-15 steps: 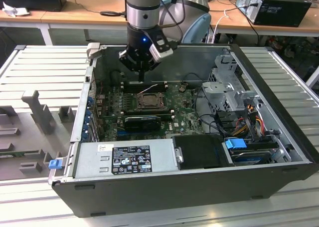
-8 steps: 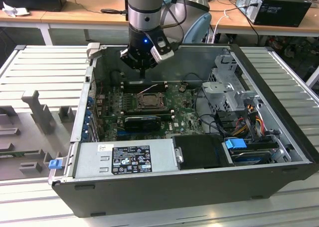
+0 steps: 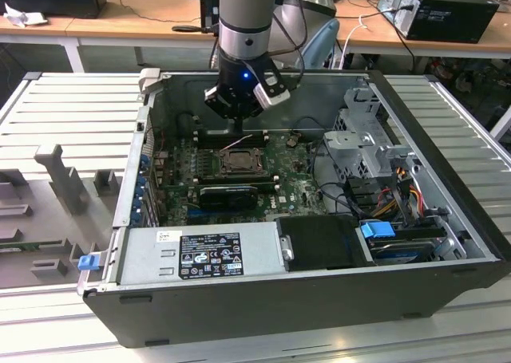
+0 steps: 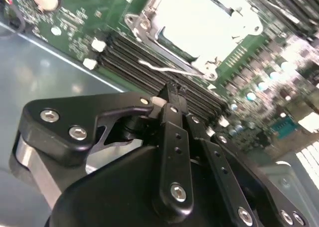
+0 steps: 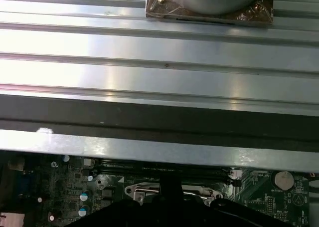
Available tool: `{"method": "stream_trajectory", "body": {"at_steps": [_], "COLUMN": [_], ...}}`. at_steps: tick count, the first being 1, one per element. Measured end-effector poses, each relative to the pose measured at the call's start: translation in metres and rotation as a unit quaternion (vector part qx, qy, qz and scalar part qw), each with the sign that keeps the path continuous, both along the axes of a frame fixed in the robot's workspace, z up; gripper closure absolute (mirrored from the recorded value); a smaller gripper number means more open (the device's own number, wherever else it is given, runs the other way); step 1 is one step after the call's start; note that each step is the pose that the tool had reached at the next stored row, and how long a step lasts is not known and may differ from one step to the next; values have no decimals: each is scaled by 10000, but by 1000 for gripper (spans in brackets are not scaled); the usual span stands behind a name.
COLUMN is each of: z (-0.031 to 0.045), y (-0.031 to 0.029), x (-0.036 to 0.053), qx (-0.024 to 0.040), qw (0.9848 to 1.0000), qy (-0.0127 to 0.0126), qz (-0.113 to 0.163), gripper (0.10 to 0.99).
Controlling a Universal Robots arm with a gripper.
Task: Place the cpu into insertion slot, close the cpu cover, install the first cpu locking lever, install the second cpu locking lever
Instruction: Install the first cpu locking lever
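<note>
One open computer case [image 3: 263, 299] sits on the tabletop [image 3: 72, 116]. Inside it there is one green motherboard [image 3: 299, 189], one insertion slot [image 3: 239, 161] holding one cpu [image 4: 207, 22], one grey power supply [image 3: 200, 255] and one long black card [image 3: 227, 194]. One robot arm [image 3: 246, 28] carries one claw [image 3: 235, 128].

- The cpu [image 4: 199, 22], a flat pale silver square, lies in the insertion slot [image 3: 237, 162] at centre frame.
- The cpu cover [image 4: 144, 25], a silver frame, lies flat around it.
</note>
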State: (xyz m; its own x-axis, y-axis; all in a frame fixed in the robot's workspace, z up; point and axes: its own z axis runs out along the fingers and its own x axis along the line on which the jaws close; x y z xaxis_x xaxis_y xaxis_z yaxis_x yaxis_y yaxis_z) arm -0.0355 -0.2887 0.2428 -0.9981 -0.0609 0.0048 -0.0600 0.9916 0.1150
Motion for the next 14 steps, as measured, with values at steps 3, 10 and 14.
{"method": "stream_trajectory", "body": {"at_steps": [3,10,14], "z": [-69,-159,-208], "y": [0,0,1], "x": [32,64,126], "qx": [-9,-47,-54], "qw": [10000,10000,10000], "qy": [-1,-32,-35], "qz": [0,10,10], "gripper": [980,980,980]}}
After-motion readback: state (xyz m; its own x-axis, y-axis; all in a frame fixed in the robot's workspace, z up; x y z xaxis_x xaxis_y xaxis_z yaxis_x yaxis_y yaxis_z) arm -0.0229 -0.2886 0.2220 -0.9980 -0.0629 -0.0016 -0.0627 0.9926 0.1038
